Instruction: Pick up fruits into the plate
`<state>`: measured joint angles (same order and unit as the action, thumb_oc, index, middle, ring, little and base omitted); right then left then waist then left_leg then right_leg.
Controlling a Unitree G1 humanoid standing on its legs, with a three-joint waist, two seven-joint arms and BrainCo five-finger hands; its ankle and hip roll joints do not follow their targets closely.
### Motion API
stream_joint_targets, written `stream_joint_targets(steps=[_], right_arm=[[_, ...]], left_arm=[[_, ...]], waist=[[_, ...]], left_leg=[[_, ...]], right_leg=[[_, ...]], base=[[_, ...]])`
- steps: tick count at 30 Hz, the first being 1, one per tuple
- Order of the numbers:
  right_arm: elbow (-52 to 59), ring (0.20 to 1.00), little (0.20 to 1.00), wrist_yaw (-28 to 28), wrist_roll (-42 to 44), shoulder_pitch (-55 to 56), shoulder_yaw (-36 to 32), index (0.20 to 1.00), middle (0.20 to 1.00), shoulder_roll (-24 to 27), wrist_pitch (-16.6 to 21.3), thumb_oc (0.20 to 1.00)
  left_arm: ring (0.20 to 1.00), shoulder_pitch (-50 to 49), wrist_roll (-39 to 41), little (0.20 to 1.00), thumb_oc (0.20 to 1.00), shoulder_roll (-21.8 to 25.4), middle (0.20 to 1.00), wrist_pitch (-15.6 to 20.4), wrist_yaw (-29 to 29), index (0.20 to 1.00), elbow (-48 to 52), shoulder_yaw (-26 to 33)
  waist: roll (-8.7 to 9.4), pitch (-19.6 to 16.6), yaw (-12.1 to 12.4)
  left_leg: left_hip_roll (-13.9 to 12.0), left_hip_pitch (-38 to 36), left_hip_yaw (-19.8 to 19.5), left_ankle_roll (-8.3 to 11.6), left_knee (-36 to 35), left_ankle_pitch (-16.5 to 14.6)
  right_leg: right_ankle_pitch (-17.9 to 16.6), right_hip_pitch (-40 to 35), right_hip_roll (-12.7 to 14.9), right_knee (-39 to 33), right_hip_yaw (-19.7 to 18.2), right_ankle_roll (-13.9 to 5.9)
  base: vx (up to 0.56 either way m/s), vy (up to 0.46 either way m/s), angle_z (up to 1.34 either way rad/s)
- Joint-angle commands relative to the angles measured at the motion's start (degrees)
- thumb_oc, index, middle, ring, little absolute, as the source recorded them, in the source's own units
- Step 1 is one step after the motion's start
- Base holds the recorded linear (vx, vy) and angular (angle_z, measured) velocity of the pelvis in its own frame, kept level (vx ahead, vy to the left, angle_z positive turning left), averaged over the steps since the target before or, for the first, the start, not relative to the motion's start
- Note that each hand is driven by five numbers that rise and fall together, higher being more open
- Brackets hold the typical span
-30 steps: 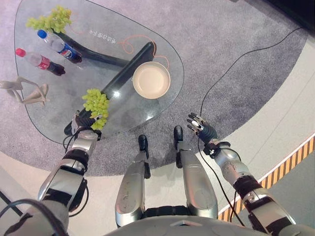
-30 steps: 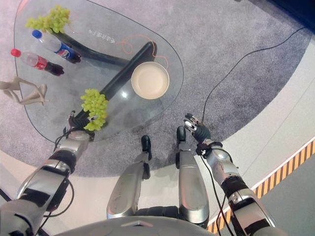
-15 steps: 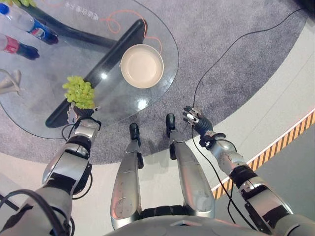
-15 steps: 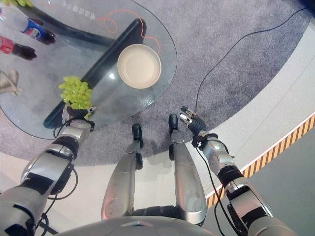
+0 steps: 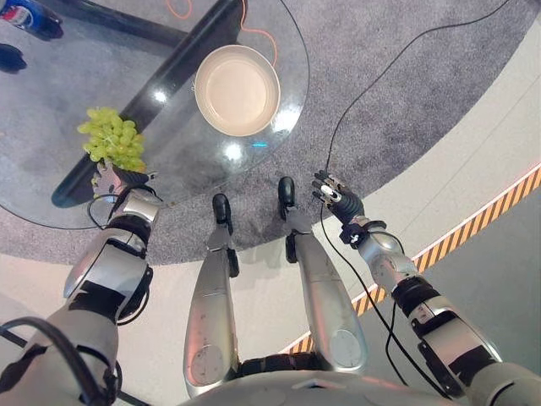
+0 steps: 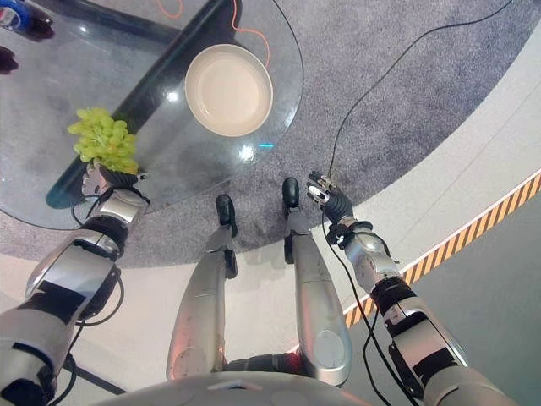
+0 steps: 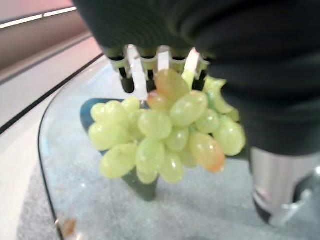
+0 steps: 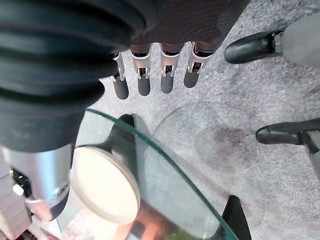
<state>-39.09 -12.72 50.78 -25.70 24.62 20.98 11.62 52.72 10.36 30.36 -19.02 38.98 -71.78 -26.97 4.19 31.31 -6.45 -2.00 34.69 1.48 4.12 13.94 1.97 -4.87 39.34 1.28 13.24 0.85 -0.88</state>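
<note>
Camera has tilted down; left hand (image 5: 114, 179) is open at the green grape bunch (image 5: 110, 139) at frame left on the glass desk (image 5: 51, 127). Round cream plate (image 5: 237, 90) at upper centre is empty, so the carry is still to come. Right hand (image 5: 338, 196) idle, fingers relaxed.

Part of a Pepsi label shows on the bottle at the top-left corner.

The left hand (image 5: 117, 179) is lowering to the bunch of green grapes (image 5: 111, 139) by the near rim of the glass table (image 5: 161, 190), fingers open, and the bunch is resting on the glass, left of the cream plate (image 5: 237, 90). The right hand (image 5: 336, 197) is drifting slightly, off the table's edge over the carpet.
</note>
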Motion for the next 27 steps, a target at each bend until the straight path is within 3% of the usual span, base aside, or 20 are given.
stream_joint_targets(steps=[1, 7, 22, 23, 24, 25, 27], right_arm=[[3.98, 1.0, 1.0, -0.93, 2.33, 3.07, 0.34, 1.0, 1.0, -0.95, 2.83, 1.0], [5.06, 1.0, 1.0, -1.07, 2.32, 3.27, -0.02, 1.0, 1.0, -0.33, 3.06, 1.0], [8.77, 1.0, 1.0, 0.49, 1.87, 2.69, 0.07, 1.0, 1.0, 0.09, 3.11, 1.0], [8.98, 1.0, 1.0, 0.43, 1.94, 2.71, 0.06, 1.0, 1.0, 0.24, 3.1, 1.0], [9.07, 1.0, 1.0, 0.35, 1.95, 2.76, 0.06, 1.0, 1.0, 0.33, 3.12, 1.0], [9.62, 1.0, 1.0, 0.31, 2.06, 3.05, 0.13, 1.0, 1.0, 0.5, 3.18, 1.0], [9.7, 1.0, 1.0, 0.22, 2.15, 3.18, 0.16, 1.0, 1.0, 0.51, 3.47, 1.0]], left_arm=[[1.0, -1.36, -4.79, 1.0, 1.0, 3.15, 1.0, -2.75, 2.06, 1.0, -1.54, 0.67], [1.0, -1.1, -3.79, 1.0, 1.0, 4.12, 1.0, -6.37, 3.38, 1.0, -1.94, 0.34], [1.0, -1.25, 0.59, 1.0, 1.0, 4.26, 1.0, -7.19, 3.01, 1.0, -1.36, 1.49], [0.824, -1.22, 0.66, 0.824, 0.824, 4.27, 0.824, -7.23, 2.93, 0.824, -1.38, 1.53], [0.558, -1.22, 0.76, 0.558, 0.558, 4.27, 0.558, -7.18, 3.01, 0.558, -1.4, 1.51], [0.2, -0.95, 0.52, 0.2, 0.2, 4.51, 0.2, -7.3, 3.12, 0.2, -1.45, 1.37], [0.2, -0.75, 0.36, 0.2, 0.2, 4.59, 0.2, -7.47, 3.02, 0.2, -1.32, 1.22]], waist=[[0.47, -1.52, 0.65], [0.07, -1.52, 0.49], [0.02, -1.52, 0.49], [0.07, -1.52, 0.46], [0.1, -1.52, 0.45], [0.21, -1.52, 0.44], [0.24, -1.52, 0.46]], left_leg=[[4.15, 2.39, -2.37, -1.91, 1.36, -0.96], [4.36, 4.06, -2.56, -1.88, 1.25, -0.56], [4.61, 6.6, -2.65, -2.16, 0.88, -0.3], [4.62, 6.65, -2.64, -2.15, 0.84, -0.24], [4.63, 6.71, -2.63, -2.14, 0.82, -0.19], [4.7, 6.73, -2.8, -2.17, 0.75, -0.08], [4.72, 6.95, -2.9, -2.14, 0.91, -0.13]], right_leg=[[7.4, 2.03, -6.08, 8.42, -0.17, 0.02], [7.24, 3.89, -6.39, 8.65, -0.29, 0.05], [6.65, 6.85, -6.99, 8.89, -0.05, -0.23], [6.59, 6.87, -7.0, 8.81, -0.07, -0.25], [6.56, 6.92, -7.0, 8.79, -0.08, -0.26], [6.47, 6.95, -7.07, 8.81, -0.05, -0.26], [6.5, 7.12, -7.02, 8.96, 0.04, -0.35]], base=[[0.0, 0.0, 0.0], [0.0, 0.011, 0.0], [0.0, 0.0, 0.0], [0.0, 0.0, 0.0], [0.0, 0.0, 0.0], [0.0, 0.0, 0.0], [0.0, 0.0, 0.0]])
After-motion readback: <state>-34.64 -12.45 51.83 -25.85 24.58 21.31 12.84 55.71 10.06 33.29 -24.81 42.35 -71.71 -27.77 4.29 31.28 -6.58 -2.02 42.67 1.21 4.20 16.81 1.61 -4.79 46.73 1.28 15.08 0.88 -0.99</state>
